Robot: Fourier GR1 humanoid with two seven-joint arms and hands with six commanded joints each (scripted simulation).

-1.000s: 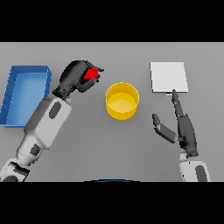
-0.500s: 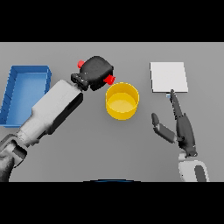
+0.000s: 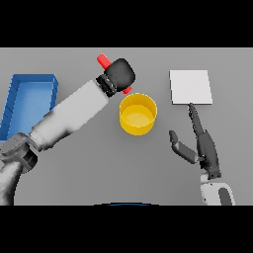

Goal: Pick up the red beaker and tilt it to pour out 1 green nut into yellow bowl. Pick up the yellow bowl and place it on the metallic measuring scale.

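Red beaker [image 3: 104, 61], seen only as a tip above and a sliver below the curled left hand [image 3: 120, 75] that clasps it, is held tilted just behind the yellow bowl [image 3: 138, 114]; its mouth should be brought over the bowl and tipped gently so that one nut falls. Compared with half a second before, the beaker is carried nearer the bowl, while the right hand [image 3: 203, 147], fingers straight and empty, is unchanged below the metallic measuring scale [image 3: 190, 87], and the blue tray [image 3: 30, 82] is unmoved

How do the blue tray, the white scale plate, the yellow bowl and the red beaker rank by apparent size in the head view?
1. blue tray, partly hidden by the arm
2. white scale plate and yellow bowl, too alike to rank
3. red beaker, mostly covered by the left hand
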